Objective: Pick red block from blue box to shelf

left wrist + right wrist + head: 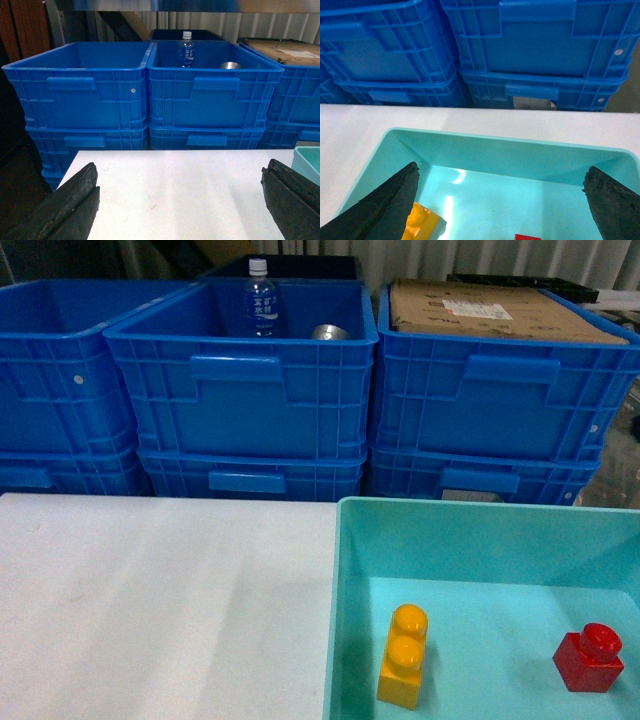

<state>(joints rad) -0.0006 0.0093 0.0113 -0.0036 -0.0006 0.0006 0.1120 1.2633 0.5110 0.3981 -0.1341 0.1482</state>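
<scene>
**Inspector:** State of the fingers?

**Assistant:** The left gripper has its dark, rough-surfaced fingers spread wide, holding nothing, above the white desk. The right gripper is spread equally wide, hanging over the blue box; its fingers touch nothing I can see.

**Inspector:** Location of the red block?

**Assistant:** The red block sits on the floor of the blue box, toward the right side, upright, one round stud on top. In the right wrist view only its top edge shows at the bottom of the frame, between the fingers.

**Inspector:** Anything else in the box?

**Assistant:** A yellow brick, taller, two studs, glossy plastic, well apart from the red one on the left.

**Inspector:** The box itself?

**Assistant:** Smooth blue plastic, plain rim, resting on the matte desk.

**Inspector:** Behind it?

**Assistant:** Dark blue ribbed crates, stacked, with handle recesses. One holds a clear bottle and a metal item; another is covered with flat cardboard.
</scene>
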